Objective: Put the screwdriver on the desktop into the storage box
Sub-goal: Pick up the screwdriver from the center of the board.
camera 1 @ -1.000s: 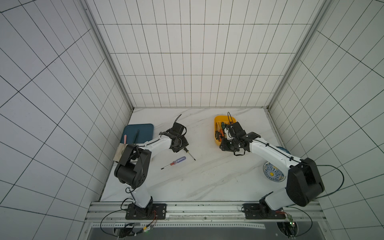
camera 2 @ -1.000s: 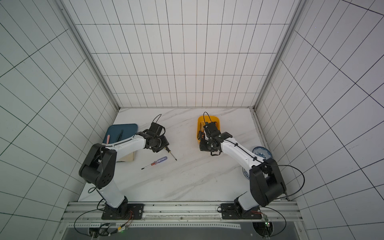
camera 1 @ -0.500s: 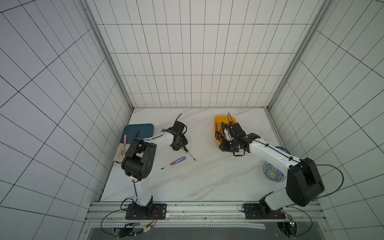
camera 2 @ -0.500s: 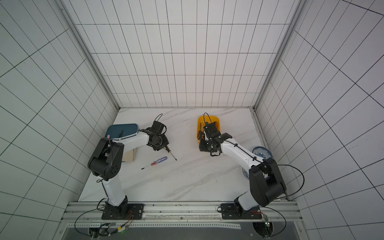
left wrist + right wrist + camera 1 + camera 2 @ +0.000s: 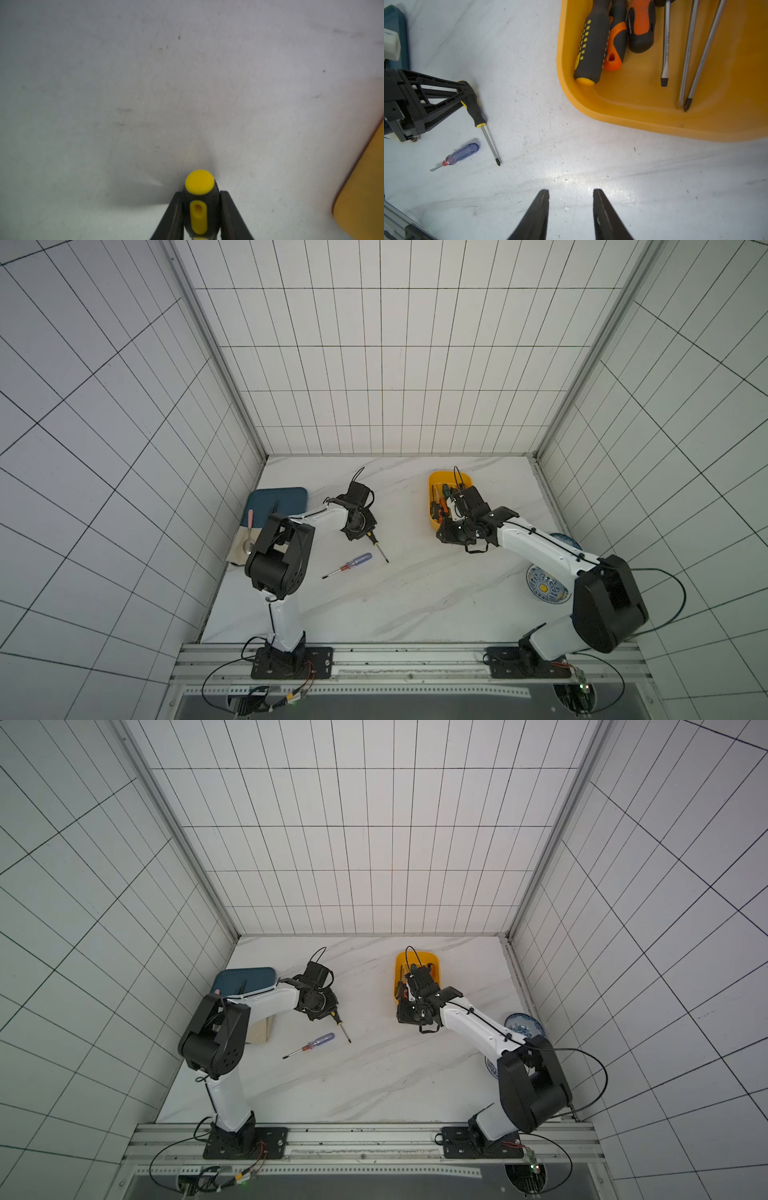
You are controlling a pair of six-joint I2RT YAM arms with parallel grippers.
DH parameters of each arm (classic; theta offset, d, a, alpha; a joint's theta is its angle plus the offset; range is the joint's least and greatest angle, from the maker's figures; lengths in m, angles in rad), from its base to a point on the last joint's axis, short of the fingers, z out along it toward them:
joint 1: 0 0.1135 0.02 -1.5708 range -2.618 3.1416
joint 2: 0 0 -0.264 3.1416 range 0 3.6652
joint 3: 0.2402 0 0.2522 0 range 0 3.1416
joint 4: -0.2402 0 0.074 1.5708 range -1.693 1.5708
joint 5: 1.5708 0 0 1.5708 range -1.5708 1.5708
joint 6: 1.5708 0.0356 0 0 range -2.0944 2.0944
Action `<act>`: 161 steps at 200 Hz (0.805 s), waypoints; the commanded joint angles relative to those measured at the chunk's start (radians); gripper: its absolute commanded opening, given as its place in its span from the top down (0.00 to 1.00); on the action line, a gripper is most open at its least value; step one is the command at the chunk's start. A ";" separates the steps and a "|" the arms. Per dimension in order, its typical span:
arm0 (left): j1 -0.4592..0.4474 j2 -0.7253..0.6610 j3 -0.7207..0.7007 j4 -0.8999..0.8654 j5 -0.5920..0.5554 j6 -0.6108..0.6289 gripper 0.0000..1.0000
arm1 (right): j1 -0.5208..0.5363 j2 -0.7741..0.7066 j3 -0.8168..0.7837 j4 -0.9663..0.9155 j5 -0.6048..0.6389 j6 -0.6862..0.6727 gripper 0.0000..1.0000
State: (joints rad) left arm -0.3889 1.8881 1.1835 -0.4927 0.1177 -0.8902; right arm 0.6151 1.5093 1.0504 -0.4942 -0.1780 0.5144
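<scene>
**Handle grip before the lift**

The left hand (image 5: 200, 193) clamps the black-and-yellow screwdriver (image 5: 475, 113) lying left of centre on the tabletop (image 5: 415, 593). Lift it level toward the storage box (image 5: 633, 120), far right. The right hand (image 5: 571, 193) hangs open, empty.

White tiled walls (image 5: 374, 364) with dark grout enclose three sides; an aluminium rail (image 5: 407, 659) edges the front.

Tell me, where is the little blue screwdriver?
In both top views the blue screwdriver lies on the desktop, on the robot's left side, near the black-and-yellow screwdriver.
</scene>
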 commanded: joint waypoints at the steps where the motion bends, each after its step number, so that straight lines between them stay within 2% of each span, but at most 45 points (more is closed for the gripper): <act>1: 0.001 0.002 0.012 0.023 0.028 0.005 0.96 | 0.023 0.014 -0.028 0.005 0.005 -0.002 0.61; 7: 0.001 -0.004 0.011 0.026 0.035 0.005 1.00 | 0.027 0.014 -0.025 0.005 0.005 -0.007 0.60; 90: -0.054 -0.156 -0.012 0.095 0.144 0.010 1.00 | 0.070 0.007 0.011 0.099 -0.119 -0.030 0.55; 124: -0.102 -0.210 -0.028 0.140 0.207 -0.011 1.00 | 0.072 0.022 0.038 0.147 -0.208 -0.034 0.56; 161: -0.168 -0.279 -0.052 0.184 0.223 -0.025 1.00 | 0.076 0.048 0.063 0.180 -0.300 -0.033 0.56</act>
State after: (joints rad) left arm -0.5251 1.6608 1.1530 -0.3740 0.3008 -0.8986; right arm 0.6785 1.5326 1.0588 -0.3550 -0.3885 0.4934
